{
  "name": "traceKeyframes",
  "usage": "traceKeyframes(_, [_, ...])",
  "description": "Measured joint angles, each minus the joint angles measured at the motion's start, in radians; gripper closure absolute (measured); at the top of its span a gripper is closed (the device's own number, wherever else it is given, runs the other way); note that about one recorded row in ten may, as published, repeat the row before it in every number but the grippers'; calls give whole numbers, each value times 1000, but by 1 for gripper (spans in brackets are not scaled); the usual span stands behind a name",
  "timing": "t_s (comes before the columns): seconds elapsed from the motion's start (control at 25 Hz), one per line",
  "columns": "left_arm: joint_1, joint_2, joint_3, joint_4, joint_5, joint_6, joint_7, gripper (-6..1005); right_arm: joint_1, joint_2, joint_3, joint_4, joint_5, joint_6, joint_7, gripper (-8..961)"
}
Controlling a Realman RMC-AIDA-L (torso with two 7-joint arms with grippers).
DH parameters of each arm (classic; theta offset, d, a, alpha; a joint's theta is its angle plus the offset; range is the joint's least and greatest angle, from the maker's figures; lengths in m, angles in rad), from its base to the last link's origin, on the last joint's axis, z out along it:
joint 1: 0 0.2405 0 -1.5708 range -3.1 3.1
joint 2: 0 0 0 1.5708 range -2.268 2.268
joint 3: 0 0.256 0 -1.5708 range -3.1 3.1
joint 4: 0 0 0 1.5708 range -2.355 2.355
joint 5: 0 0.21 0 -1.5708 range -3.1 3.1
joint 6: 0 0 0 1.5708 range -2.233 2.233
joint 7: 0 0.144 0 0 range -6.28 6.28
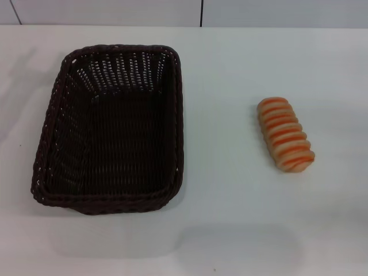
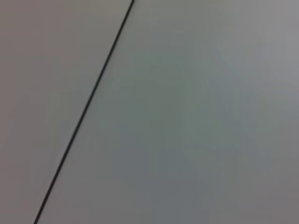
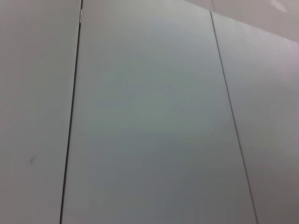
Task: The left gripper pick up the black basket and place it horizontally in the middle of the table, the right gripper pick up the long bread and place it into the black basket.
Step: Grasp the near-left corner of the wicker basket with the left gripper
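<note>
the large rectangular dark brown-black woven wicker basket (image 1: 109, 129) sits on my plain white flat tabletop (image 1: 230, 190) with its long axis running away from me, one short end near my body and the other toward the pale panelled wall (image 1: 172, 11) at the back, so it stands lengthwise rather than crosswise. it is upright, mouth open upward, with openwork sides, a braided rim and a tightly woven floor. to the right of the basket, well apart from it, lies the small elongated tan-cream toy loaf with orange ridged stripes (image 1: 285, 134). its long axis is also mostly front to back but slanted, the far end leaning toward the basket and the near end angling away from it. the loaf rests flat on the tabletop, touching nothing else. neither of my grippers shows in the head view, and both wrist views show only pale panels crossed by thin dark seams (image 2: 84, 112) (image 3: 70, 135), so i cannot tell whether my fingers are wide or narrow.
</note>
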Motion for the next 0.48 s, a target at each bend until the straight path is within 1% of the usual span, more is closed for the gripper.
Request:
traceKeyframes(0.08, [9,-1,5,-92,87,50,-110,220,1,0,1,-3,1,0,0,287])
traceKeyframes(0.12, [13,-2,5,-149,159,77,-190,221,1,0,1,-4,2,0,0,287])
traceKeyframes(0.2, [18,-2,6,-225,274,96,-314,223,2,1,2,-5,7,1,0,287])
traceKeyframes(0.28, [19,0,5,-303,392,104,-435,225,2,1,2,-6,11,1,0,286])
traceKeyframes(0.4, [18,1,1,-429,615,99,-651,228,3,1,3,-5,11,1,0,286])
traceKeyframes(0.48, [14,2,-1,-493,723,82,-762,230,3,1,4,-5,11,1,0,286])
